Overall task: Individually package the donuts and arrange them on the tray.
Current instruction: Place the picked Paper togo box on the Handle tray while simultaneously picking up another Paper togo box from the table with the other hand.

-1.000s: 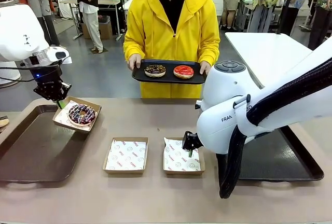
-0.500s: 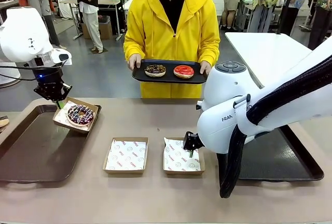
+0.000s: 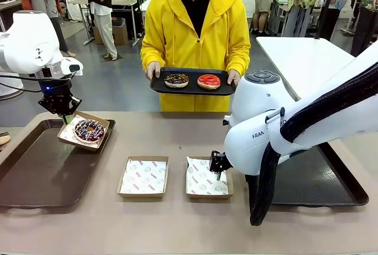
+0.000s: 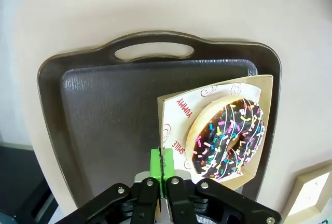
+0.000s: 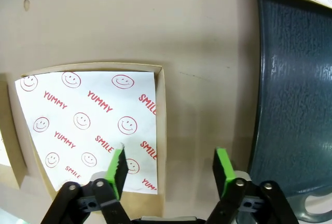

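Nearest, the right fingers (image 5: 116,167) spread wide over an empty box (image 3: 208,178) on the surface (image 3: 177,225). The left fingers (image 4: 155,161) pinch a filled box (image 3: 95,117), sprinkled donut (image 3: 89,130) inside, over the left tray (image 3: 35,172). Farther off, a crumbed donut (image 3: 176,79) and a red donut (image 3: 208,81) wait unboxed on a person's tray (image 3: 158,85).

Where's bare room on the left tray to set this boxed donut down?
Brown tray: bare from its left rim to the near right corner; its far right corner is taken by the sprinkled-donut box in the left gripper. Crowded: table middle, two empty boxes side by side, the right gripper open over the right one's edge.
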Tool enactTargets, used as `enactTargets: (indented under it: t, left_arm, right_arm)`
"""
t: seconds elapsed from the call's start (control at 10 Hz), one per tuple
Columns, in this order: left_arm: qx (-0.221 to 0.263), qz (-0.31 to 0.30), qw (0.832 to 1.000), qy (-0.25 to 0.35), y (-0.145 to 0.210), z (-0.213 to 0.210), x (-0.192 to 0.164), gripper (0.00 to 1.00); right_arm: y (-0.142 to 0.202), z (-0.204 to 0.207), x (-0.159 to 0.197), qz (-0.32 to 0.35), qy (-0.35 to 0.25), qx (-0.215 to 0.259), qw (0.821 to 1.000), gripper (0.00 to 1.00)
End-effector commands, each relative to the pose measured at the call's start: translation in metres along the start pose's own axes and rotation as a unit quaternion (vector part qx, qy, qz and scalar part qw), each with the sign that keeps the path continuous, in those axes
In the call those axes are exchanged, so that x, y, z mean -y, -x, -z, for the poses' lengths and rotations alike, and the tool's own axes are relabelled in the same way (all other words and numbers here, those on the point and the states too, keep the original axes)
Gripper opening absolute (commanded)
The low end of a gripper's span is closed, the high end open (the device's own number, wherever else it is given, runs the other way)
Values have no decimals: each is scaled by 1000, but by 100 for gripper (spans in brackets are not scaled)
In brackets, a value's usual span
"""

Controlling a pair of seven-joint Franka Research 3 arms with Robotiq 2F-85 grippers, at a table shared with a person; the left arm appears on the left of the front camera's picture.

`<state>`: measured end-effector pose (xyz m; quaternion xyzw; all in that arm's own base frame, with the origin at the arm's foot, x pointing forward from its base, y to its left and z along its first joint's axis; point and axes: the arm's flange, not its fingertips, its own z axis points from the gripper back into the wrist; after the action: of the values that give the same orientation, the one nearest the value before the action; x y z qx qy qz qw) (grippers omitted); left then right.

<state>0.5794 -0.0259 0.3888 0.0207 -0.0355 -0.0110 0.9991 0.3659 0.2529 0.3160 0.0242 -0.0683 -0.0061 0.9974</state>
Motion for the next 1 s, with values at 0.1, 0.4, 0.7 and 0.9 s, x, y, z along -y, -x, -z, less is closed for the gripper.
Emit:
enactTargets:
  t: [0.1, 0.4, 0.7, 0.9]
  left_arm:
    - [12, -1, 1000, -2, -5, 0, -1, 57]
    - [15, 1, 1000, -3, -1, -4, -4, 100]
    - [17, 9, 1000, -2, 3, -7, -4, 98]
    - [18, 16, 1000, 10, 6, -9, -6, 100]
  right_arm:
    - [-4, 5, -7, -6, 5, 15, 1000, 0]
    - [-4, 4, -8, -4, 6, 16, 1000, 5]
    - [-4, 2, -9, -2, 9, 17, 1000, 0]
    - [-5, 1, -8, 1, 7, 22, 1000, 0]
